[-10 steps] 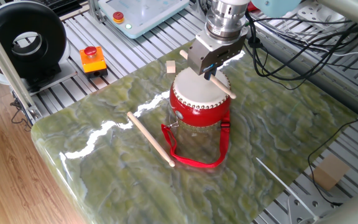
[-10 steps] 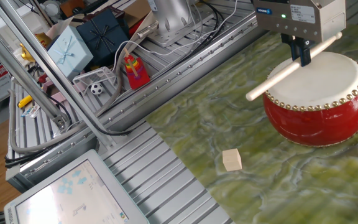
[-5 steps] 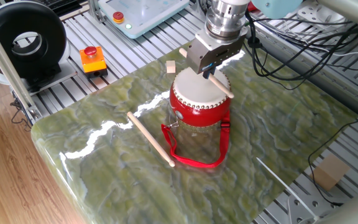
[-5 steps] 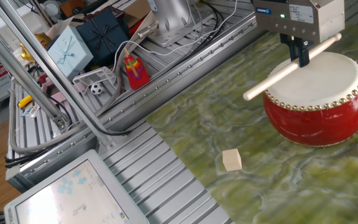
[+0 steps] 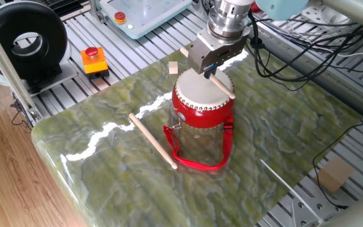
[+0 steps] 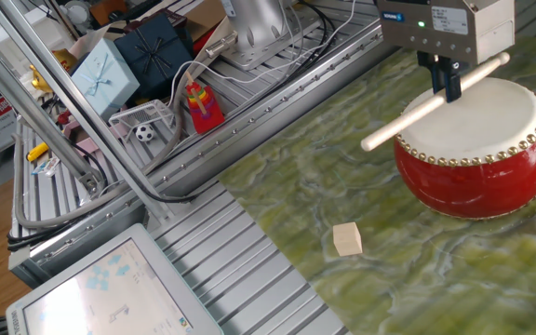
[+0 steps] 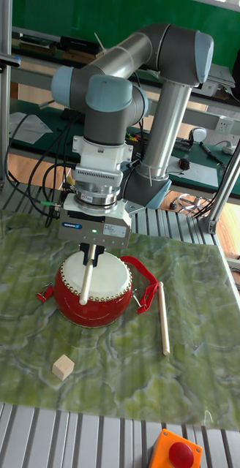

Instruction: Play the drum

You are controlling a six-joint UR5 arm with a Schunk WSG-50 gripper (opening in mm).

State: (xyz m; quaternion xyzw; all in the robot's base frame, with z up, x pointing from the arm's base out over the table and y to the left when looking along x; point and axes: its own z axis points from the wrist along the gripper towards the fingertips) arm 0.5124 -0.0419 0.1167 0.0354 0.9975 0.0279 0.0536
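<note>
The red drum point(image 5: 202, 104) with an off-white head stands upright on the green marbled table; it also shows in the other fixed view as the drum point(image 6: 477, 154) and in the tall view as the drum point(image 7: 93, 291). My gripper point(image 5: 208, 70) hangs right over the head, shut on a thin wooden stick point(image 6: 403, 123). The stick slants low across the head and past its rim. I cannot tell whether it touches the skin. In the tall view the gripper point(image 7: 91, 256) holds the stick point(image 7: 85, 284) pointing towards the camera.
A second wooden stick point(image 5: 152, 140) lies flat on the table to the drum's left. The drum's red strap point(image 5: 197, 162) loops out in front. A small wooden cube point(image 6: 347, 238) sits near the table's edge. An orange box with a red button point(image 5: 93, 58) stands off the table.
The gripper and its stick have shifted a little over the drum head; the stick's free end has moved slightly sideways. The drum has stayed put.
</note>
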